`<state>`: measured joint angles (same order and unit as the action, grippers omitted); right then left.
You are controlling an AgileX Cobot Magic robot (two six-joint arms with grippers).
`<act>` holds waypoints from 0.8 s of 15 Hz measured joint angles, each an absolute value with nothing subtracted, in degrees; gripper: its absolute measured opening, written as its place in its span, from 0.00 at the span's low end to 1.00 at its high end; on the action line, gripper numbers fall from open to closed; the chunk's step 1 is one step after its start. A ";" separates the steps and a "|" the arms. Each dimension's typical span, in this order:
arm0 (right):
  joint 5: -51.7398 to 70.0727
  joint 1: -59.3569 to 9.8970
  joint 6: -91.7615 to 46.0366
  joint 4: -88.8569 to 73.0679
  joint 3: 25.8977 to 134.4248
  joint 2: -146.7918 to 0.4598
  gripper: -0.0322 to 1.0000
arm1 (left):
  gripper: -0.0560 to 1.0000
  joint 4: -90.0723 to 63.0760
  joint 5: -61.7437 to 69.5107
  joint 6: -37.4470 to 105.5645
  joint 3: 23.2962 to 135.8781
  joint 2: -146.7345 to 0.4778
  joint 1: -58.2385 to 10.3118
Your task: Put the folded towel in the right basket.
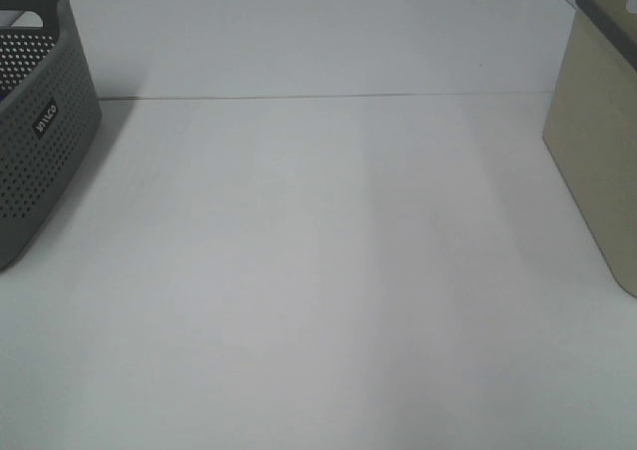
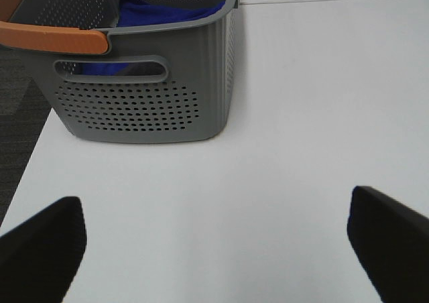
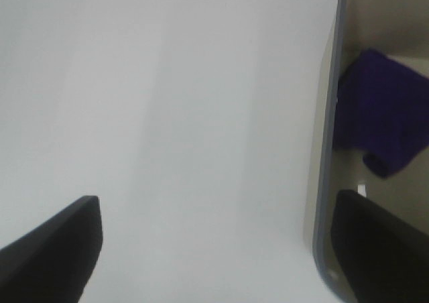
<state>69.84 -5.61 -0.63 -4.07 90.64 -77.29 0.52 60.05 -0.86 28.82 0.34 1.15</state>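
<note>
Soft, even light washes the white tabletop (image 1: 318, 271) pale, with faint shadows. The right wrist view is blurred.

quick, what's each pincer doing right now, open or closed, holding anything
Left pincer: open, holding nothing.
Right pincer: open, holding nothing.

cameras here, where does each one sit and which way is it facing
Exterior high: mounted above, looking down at the white table, grey basket left, beige basket right; no arm shows.
Left wrist: low over the table, facing the grey basket with blue cloth inside; open left gripper.
Right wrist: looking down beside the beige basket, purple towel inside; open right gripper.
Shared: each wrist view shares one basket with the high view.
</note>
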 joint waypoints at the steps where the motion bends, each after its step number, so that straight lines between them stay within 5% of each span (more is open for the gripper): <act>1: 69.84 -5.61 -0.69 -4.07 83.31 -70.30 0.90 | 0.99 0.52 60.05 -0.86 28.82 0.34 1.15; 7: 69.84 -5.61 -0.69 -4.07 46.98 -33.17 0.90 | 0.99 0.52 60.05 -0.86 28.82 0.34 1.15; 12: 69.90 -5.61 -1.26 -3.38 32.89 -10.71 0.90 | 0.99 0.52 60.05 -0.86 28.82 0.34 1.15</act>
